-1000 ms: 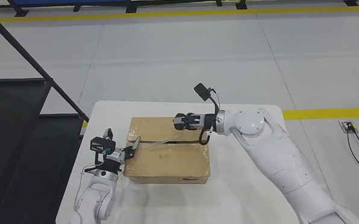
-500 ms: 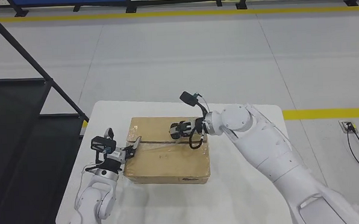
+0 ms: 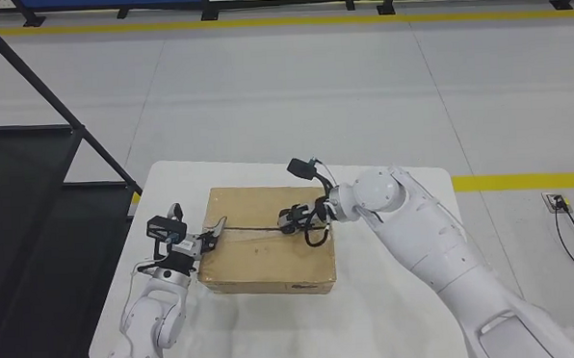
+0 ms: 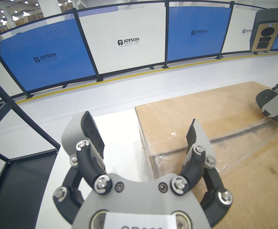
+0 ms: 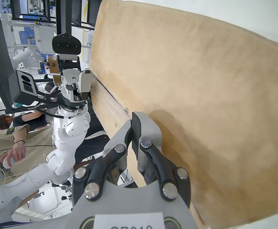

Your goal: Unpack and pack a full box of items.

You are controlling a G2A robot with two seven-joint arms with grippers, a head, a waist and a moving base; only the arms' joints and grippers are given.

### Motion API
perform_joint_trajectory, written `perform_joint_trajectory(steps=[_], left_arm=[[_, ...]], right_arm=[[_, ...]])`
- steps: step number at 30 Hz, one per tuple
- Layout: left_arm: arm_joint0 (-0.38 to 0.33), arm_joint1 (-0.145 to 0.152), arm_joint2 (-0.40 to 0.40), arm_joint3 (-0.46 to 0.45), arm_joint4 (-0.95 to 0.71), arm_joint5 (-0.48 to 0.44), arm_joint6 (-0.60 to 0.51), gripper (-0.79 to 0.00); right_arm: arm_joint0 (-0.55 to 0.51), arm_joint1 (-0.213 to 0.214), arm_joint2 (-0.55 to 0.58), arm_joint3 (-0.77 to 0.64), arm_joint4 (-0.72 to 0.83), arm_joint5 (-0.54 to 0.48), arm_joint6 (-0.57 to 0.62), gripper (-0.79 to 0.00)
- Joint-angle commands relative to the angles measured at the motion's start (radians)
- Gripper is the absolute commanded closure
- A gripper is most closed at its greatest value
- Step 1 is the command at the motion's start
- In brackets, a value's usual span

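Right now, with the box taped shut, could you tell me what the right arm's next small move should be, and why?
Probably drag the right gripper along the taped seam toward the left gripper. Its fingers are shut, tips at the seam midway along the box, whose flaps are closed; the left gripper is open at the seam's end.

Printed logos [image 4: 128, 42] on fence panels [image 4: 121, 62]

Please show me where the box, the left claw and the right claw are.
box [image 3: 271, 257]: top view, on its top face.
left claw [image 4: 140, 121]: left wrist view, midway between its fingertips.
right claw [image 5: 133, 124]: right wrist view, where its fingertips meet.
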Motion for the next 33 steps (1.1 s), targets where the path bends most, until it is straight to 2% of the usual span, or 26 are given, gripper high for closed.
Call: perform_joint_trajectory(steps=[1, 8, 15, 19, 25, 30, 33], left_arm=[[-0.001, 0.000, 0.000, 0.001, 0.000, 0.000, -0.001, -0.785], [-0.002, -0.001, 0.001, 0.001, 0.002, 0.002, -0.002, -0.785], [0.000, -0.002, 0.005, 0.002, 0.006, 0.005, -0.002, -0.785], [0.002, -0.002, 0.006, 0.001, 0.007, 0.006, -0.002, -0.785], [0.010, -0.002, -0.005, -0.009, -0.002, 0.009, 0.005, -0.785], [0.021, -0.001, -0.016, -0.031, -0.006, 0.006, 0.019, -0.785], [0.030, 0.000, -0.024, -0.049, -0.013, 0.005, 0.027, -0.785]], right_arm=[[-0.006, 0.005, 0.006, -0.012, -0.011, 0.002, 0.003, 0.000], [-0.036, 0.030, 0.040, -0.081, -0.061, 0.033, 0.018, 0.000], [-0.122, 0.056, 0.123, -0.221, -0.024, 0.000, -0.098, 0.000], [-0.160, 0.055, 0.112, -0.283, -0.041, -0.017, -0.132, 0.000], [-0.165, 0.046, 0.077, -0.286, -0.066, -0.053, -0.148, 0.000], [-0.162, 0.044, 0.082, -0.266, -0.066, -0.031, -0.160, 0.000], [-0.165, 0.043, 0.087, -0.261, -0.083, 0.016, -0.195, 0.000]])
